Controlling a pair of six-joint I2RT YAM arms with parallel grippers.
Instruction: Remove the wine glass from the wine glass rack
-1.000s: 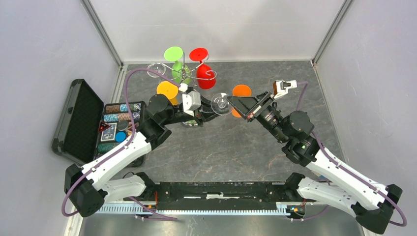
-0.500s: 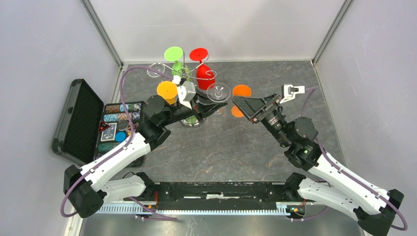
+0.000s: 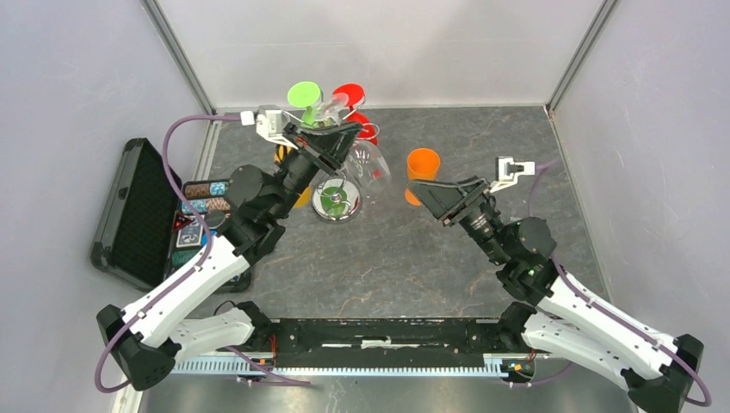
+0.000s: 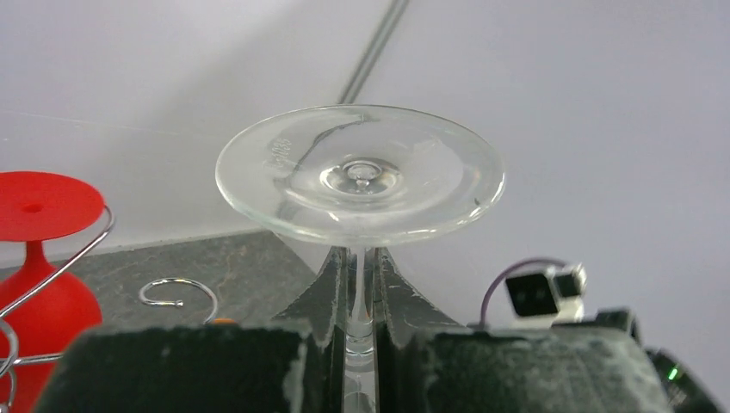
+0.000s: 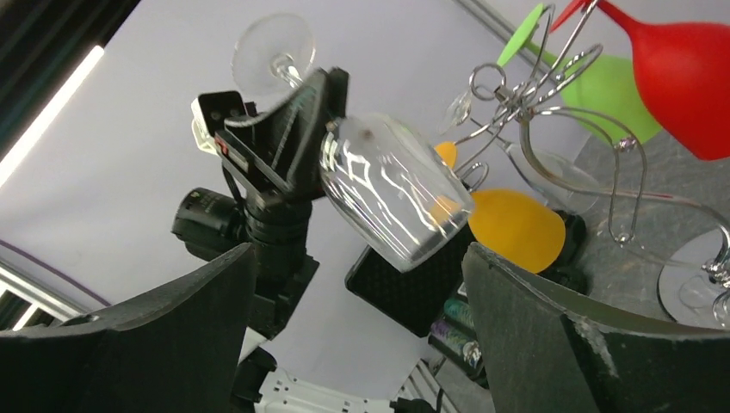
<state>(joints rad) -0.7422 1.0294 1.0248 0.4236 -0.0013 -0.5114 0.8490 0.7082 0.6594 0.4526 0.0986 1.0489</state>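
Wine glass rack (image 3: 336, 207) back-centre on table (image 3: 405, 258), case (image 3: 131, 206) left, glass (image 3: 423, 163) right

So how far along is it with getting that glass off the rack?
Done: the clear glass looks free of the rack. In hand: the left gripper pinches its stem, foot up. Left: probably handing it over; the right gripper is open, empty.

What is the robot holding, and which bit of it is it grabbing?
The left end effector holds the clear wine glass by its thin stem, close to the round foot. The right end effector is open and holds nothing.
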